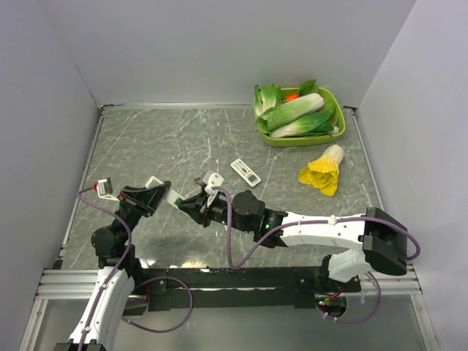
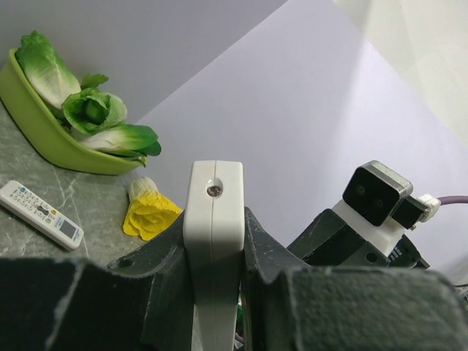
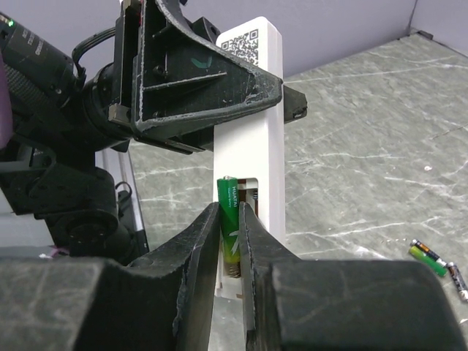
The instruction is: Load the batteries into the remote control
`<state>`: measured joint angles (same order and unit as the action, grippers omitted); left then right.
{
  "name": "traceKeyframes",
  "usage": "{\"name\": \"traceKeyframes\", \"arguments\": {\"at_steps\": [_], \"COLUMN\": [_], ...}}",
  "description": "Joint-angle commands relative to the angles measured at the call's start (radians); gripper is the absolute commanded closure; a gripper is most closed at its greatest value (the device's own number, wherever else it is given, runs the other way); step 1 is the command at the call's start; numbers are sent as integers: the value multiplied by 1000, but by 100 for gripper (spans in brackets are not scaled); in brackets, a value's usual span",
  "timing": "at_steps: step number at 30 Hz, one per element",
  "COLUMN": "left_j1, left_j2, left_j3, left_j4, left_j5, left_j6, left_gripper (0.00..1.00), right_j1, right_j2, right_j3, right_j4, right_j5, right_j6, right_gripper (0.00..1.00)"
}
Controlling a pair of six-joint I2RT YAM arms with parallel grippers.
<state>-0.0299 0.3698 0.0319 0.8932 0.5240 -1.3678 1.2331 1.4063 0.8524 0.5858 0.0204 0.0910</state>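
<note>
Right gripper: jaws closed about a green battery, pads against both its sides. How firmly they pinch we cannot tell. Left gripper: clamped on the slim white remote, holding it off the table with the open compartment facing the right arm. We see the battery standing in one slot, its lower end at the coil spring.

To do this step well, we judge that the battery should be pushed along its length against the spring, then inward until its free end seats, before the pads part. The left grip must not yield.

The remote is smooth, rigid, square-edged plastic bearing a printed code label. The battery is a slick cylinder, likely to roll or spring out. Three spare batteries lie on the veined, stone-patterned table.
</note>
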Motion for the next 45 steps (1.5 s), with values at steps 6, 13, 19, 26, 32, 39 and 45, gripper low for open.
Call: {"name": "traceKeyframes", "arguments": {"at_steps": [6, 13, 19, 26, 32, 39, 45], "left_j1": [-8, -8, -8, -8, -10, -10, -10], "left_j2": [-19, -22, -20, 9, 64, 63, 67], "left_j3": [-230, -230, -219, -107, -46, -41, -40], "left_j4": [110, 102, 23, -322, -414, -490, -494], "left_j5": [-28, -32, -42, -105, -84, -91, -71], "left_j6": [-71, -76, -64, 157, 281, 334, 343], "left_gripper": [98, 98, 98, 98, 98, 98, 98], "right_j1": [11, 11, 9, -15, -110, -182, -184], "right_j2": [11, 5, 10, -119, -277, -372, -336], "right_j3": [-41, -50, -27, -18, -95, -55, -64], "right_j4": [-23, -6, -33, -234, -417, -837, -1072], "right_j5": [79, 87, 93, 145, 67, -14, -62], "right_j6": [85, 87, 70, 81, 191, 187, 222], "right_gripper": [67, 63, 63, 39, 1, 0, 9]}}
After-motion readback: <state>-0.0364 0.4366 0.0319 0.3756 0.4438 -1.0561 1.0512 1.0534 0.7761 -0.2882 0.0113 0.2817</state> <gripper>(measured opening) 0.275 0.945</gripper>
